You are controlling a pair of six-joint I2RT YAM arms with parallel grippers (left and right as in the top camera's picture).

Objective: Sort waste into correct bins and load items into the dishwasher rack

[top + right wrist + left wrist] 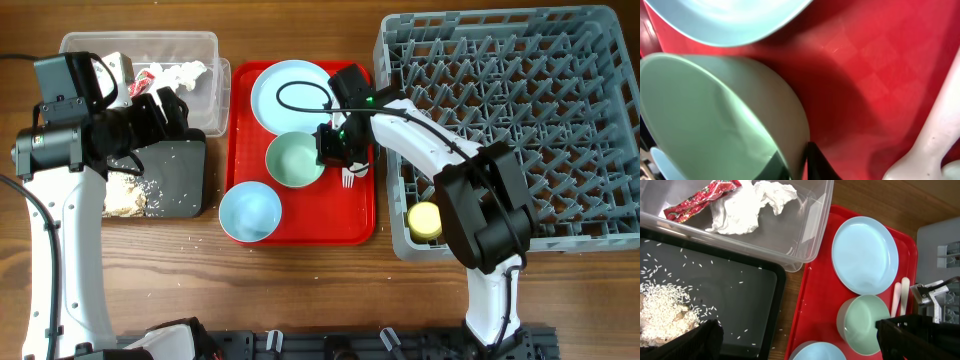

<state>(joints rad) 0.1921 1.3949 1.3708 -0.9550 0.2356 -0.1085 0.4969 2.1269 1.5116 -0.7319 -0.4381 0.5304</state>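
Wooden worktop [300, 290] carries a red tray [330, 215]; right pincer [337, 150] pinches the pale green bowl [292, 160] at its three-o'clock rim. Left pincer [163, 108] gapes over the black tray's [180, 175] twelve-o'clock edge.

Two bowls [295, 160] [250, 212], one plate [290, 95], one cup [424, 220], two bins [140, 37] [182, 175], one rack [520, 90].

R gripper [330, 150] on green bowl [293, 160] rim, red tray [350, 215].

Bright, even light with soft shadows; the right wrist view blurs the pale green bowl [705, 125] up close.
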